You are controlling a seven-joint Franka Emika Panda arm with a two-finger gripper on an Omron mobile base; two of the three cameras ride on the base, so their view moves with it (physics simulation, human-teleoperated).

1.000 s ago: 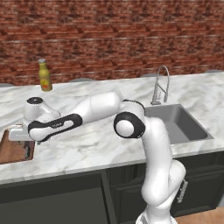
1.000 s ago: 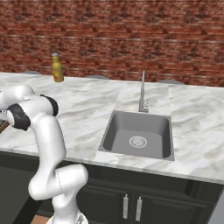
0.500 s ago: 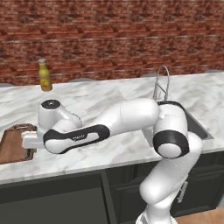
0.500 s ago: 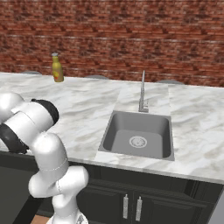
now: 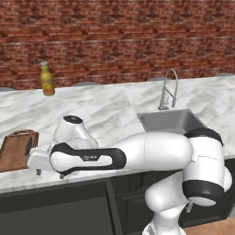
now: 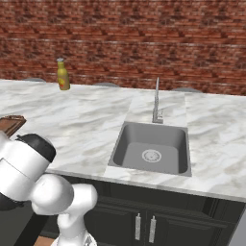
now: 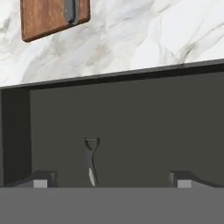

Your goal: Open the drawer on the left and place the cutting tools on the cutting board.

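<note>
A slim grey metal peeler (image 7: 90, 161) with a wide looped head lies on the floor of the open drawer (image 7: 131, 127), its head pointing toward the worktop edge and its handle toward the hand. In the hand view it sits between the two dark fingertips (image 7: 41, 179), nearer the one on the view's left than the other, and apart from both. The hand (image 7: 111, 180) hangs above the open drawer with its jaws spread wide and nothing between them.

The drawer is a dark charcoal box, pulled out from under the marble worktop (image 7: 144, 39); its side wall shows at the left of the hand view and its bare floor stretches away to the right of the peeler.

Beyond the drawer, on the worktop, lies the brown wooden cutting board (image 7: 46, 17). A knife (image 7: 70, 11) with a dark handle rests on it near its edge. In the left base view the board (image 5: 17, 148) sits at the left end of the worktop with the knife (image 5: 28, 146) lying on it, and the white arm reaches low across the front of the worktop just beside it.

Farther off stand a yellow bottle (image 5: 46, 79) by the brick wall, and a steel sink (image 6: 151, 148) with a tall faucet (image 6: 156, 103).
</note>
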